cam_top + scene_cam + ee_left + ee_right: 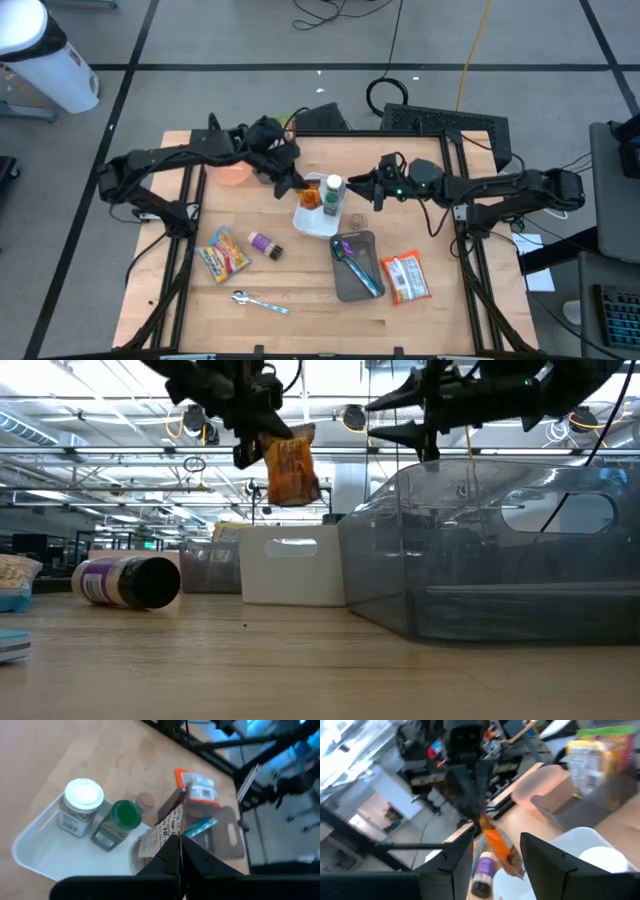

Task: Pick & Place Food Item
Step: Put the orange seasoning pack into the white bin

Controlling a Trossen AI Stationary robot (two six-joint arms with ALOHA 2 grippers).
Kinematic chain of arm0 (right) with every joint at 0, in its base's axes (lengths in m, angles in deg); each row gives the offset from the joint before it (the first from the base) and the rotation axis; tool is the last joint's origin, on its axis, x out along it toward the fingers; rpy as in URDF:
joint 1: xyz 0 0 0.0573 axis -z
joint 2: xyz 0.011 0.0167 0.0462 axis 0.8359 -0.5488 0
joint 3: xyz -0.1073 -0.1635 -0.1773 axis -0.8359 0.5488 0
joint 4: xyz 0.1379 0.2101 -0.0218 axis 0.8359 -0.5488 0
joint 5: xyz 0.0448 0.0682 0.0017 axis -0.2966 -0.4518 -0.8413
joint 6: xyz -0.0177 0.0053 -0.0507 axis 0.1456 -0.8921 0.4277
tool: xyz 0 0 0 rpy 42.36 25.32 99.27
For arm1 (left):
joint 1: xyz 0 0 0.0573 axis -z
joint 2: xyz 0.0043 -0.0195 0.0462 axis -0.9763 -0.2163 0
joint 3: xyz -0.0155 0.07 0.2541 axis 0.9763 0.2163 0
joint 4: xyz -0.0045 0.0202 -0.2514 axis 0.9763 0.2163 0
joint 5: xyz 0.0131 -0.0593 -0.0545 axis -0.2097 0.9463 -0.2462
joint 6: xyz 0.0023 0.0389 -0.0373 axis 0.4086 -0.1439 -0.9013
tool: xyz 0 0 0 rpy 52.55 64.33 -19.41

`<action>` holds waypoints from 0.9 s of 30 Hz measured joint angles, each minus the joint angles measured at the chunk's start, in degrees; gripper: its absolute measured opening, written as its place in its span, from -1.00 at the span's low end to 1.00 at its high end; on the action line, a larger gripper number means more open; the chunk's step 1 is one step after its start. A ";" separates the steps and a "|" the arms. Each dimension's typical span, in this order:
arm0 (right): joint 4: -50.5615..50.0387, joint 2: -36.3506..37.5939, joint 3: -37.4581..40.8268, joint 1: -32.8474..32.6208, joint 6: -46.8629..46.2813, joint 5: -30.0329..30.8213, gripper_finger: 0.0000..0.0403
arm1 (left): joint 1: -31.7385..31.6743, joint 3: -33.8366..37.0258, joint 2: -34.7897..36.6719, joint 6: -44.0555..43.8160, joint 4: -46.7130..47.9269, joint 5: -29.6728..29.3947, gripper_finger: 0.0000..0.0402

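Observation:
An orange snack packet point(291, 468) hangs in the air under my left gripper point(252, 432), which is shut on it. Below it stands a white tray point(318, 225) holding a white-lidded jar point(82, 795) and a green-lidded jar point(122, 815). In the high view the packet point(310, 195) is over the tray's far left corner. My right gripper point(362, 185) hovers open just to the right of the tray, level, pointing toward the packet point(500, 847), with nothing between its fingers. My left gripper pinches the orange packet's top edge point(167, 832) between its two shut fingers. The fingers slant down from the table's far left. The packet hangs below them, tilted a little, lifted clear of the tray and the jars.
A grey tray point(358, 280) with a blue-green utensil sits right of centre, a red-white packet point(405, 278) beside it. A lying purple jar point(265, 243), a yellow packet point(224, 253) and a spoon point(258, 302) lie near left. A pink bowl point(232, 172) stands far left.

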 joint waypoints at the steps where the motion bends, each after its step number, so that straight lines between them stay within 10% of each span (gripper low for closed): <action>1: 0.30 -0.01 0.49 0.03 -0.49 0.69 -0.23 | 0.08 1.33 0.12 -1.78 -2.10 -0.20 -0.99; 27: 1.47 -0.04 0.89 0.04 -0.42 0.70 -0.23 | 5.31 4.40 -2.55 -10.01 -6.00 -26.30 -0.99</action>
